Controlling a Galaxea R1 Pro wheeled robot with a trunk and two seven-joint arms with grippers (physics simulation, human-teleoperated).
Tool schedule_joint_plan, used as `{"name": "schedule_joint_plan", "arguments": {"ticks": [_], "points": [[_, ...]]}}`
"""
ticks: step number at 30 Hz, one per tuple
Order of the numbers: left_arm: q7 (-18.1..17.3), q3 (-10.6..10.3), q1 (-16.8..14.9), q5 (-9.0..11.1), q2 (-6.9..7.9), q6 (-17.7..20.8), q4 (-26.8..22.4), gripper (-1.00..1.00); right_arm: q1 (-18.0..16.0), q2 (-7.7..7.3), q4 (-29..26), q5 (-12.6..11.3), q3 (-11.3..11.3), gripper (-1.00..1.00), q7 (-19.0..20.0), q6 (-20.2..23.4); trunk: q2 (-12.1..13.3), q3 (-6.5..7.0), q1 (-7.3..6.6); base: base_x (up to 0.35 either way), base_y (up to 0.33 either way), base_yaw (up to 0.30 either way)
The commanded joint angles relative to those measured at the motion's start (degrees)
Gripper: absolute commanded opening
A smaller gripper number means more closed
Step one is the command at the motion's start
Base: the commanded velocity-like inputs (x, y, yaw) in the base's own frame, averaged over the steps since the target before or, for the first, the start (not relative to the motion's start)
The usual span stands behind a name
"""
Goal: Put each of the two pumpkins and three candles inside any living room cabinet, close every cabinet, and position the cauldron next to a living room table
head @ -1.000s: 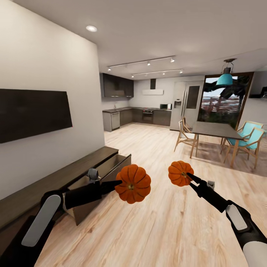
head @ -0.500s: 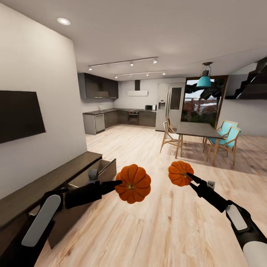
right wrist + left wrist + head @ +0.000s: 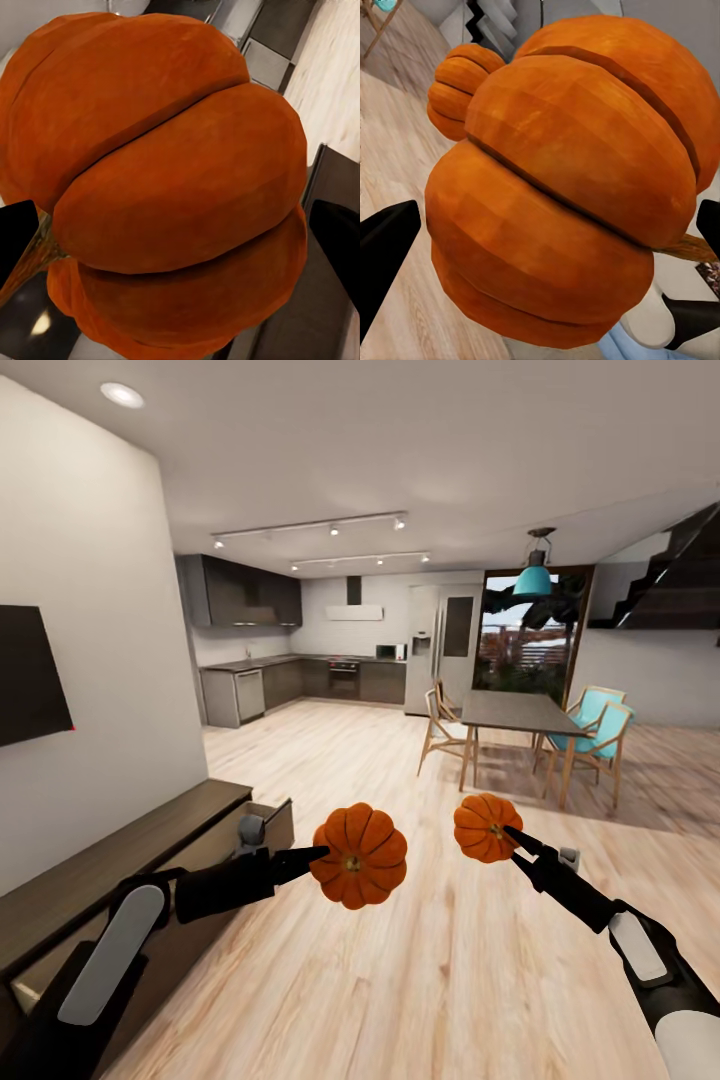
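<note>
Both pumpkins are held in the air over the wood floor. My left gripper [image 3: 322,852] is shut on the bigger pumpkin [image 3: 358,856], which looms large in the left wrist view [image 3: 562,195] between black fingertips [image 3: 386,255]. My right gripper [image 3: 510,838] is shut on the smaller pumpkin [image 3: 485,826], which also looms large in the right wrist view [image 3: 165,180]. The dark brown cabinet [image 3: 120,860] runs along the wall to my left, with one drawer [image 3: 268,818] at its far end pulled open. The candles, cauldron and coffee table are out of view.
A black TV [image 3: 25,680] hangs above the cabinet. Open plank floor [image 3: 400,980] stretches ahead. A dining table [image 3: 515,712] with wooden and teal chairs stands at the right rear. The dark kitchen [image 3: 290,680] lies at the back, and a staircase [image 3: 680,585] at the far right.
The camera has swung to the right, so the cabinet, TV and kitchen have slid left in the picture and the staircase has come in. Both arms hold their pumpkins as before.
</note>
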Motion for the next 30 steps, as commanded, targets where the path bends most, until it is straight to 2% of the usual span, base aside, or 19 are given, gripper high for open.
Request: {"name": "schedule_joint_plan", "arguments": {"ticks": [1,16,30], "points": [[-0.4,0.0,-0.1,0.5,0.02,0.2,0.0,-1.0,-0.1,0.01,0.0,-0.7,-0.1,-1.0,0.0,0.6,0.0,-0.07,0.03,0.312,-0.081,-0.005],[-0.4,0.0,-0.1,0.5,0.02,0.2,0.0,-1.0,-0.1,0.01,0.0,-0.7,-0.1,-1.0,0.0,0.6,0.0,0.63,0.03,0.312,-0.082,-0.149],[-0.4,-0.1,-0.1,0.5,0.02,0.2,0.0,-1.0,-0.1,0.01,0.0,-0.7,-0.3,-1.0,0.1,0.7,0.0,0.69,0.03,0.312,-0.087,-0.014]]}}
